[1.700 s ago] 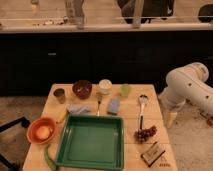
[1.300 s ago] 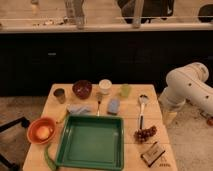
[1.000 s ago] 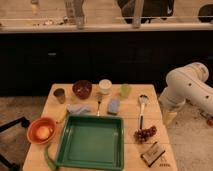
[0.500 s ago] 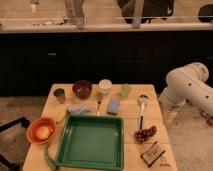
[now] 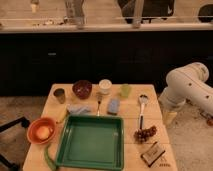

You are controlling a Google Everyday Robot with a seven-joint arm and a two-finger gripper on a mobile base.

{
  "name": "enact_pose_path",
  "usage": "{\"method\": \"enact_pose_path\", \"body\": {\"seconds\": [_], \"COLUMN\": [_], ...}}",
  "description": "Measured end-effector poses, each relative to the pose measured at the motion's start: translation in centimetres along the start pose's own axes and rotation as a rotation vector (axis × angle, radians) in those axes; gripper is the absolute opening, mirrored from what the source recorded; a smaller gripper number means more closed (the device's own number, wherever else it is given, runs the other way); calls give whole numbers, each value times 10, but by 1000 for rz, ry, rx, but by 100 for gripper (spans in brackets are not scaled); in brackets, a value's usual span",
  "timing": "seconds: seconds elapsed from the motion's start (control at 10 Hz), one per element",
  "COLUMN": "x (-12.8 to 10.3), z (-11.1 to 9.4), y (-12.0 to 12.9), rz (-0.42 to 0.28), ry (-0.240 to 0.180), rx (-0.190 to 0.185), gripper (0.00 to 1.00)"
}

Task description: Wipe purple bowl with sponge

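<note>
Camera view, purple bowl (image 5: 82,89) beyond green tray (image 5: 91,145), sponge (image 5: 114,106) just past tray's far rim, gripper (image 5: 170,118) well right of tray, fingers spread apart, holding nothing.

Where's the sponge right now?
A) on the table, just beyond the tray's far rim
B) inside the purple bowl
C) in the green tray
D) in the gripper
A: the sponge lies on the table just past the tray's far rim, apart from the purple bowl. The gripper hangs beside the table's right edge, jaws open and empty.
</note>
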Motion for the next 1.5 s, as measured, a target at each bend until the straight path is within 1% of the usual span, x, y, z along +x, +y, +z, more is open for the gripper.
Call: {"method": "enact_pose_path", "body": {"seconds": [0.1, 0.2, 0.3, 0.6, 0.7, 0.8, 1.0, 1.1, 1.5], "x": [-2, -10, -20, -70, -80, -94, -114, -117, -116], "z": [1, 4, 6, 17, 20, 23, 27, 28, 29], "y": [0, -2, -2, 1, 3, 9, 17, 18, 19], "rz": [-32, -91, -182, -452, -536, -642, -779, -800, -798], "ry": [-31, -56, -75, -119, -137, -164, -194, -194, -194], "rx": [-27, -46, -73, -152, -176, -205, -238, -241, -241], "gripper": [80, 80, 80, 80, 80, 80, 80, 80, 80]}}
